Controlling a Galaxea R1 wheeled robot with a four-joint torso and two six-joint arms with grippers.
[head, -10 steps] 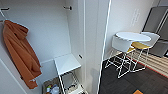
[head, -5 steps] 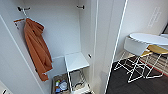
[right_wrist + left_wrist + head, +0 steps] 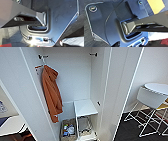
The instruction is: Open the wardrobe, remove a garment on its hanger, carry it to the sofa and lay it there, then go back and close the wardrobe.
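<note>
The wardrobe (image 3: 75, 84) stands open, both doors swung wide. An orange jacket (image 3: 51, 93) hangs at its left side, above a basket (image 3: 68, 129) on its floor beside a small white shelf (image 3: 85, 107). A white chair (image 3: 150, 100) stands to the right. Whether the grippers are clenched or released, I cannot tell.

left wrist plate (image 3: 106, 23) is facing down over dark floor | jointed bar (image 3: 151, 23) is crossing beside it | right wrist plate (image 3: 60, 18) is hanging likewise, its bar (image 3: 18, 16) beside it | fingers are not discernible
</note>
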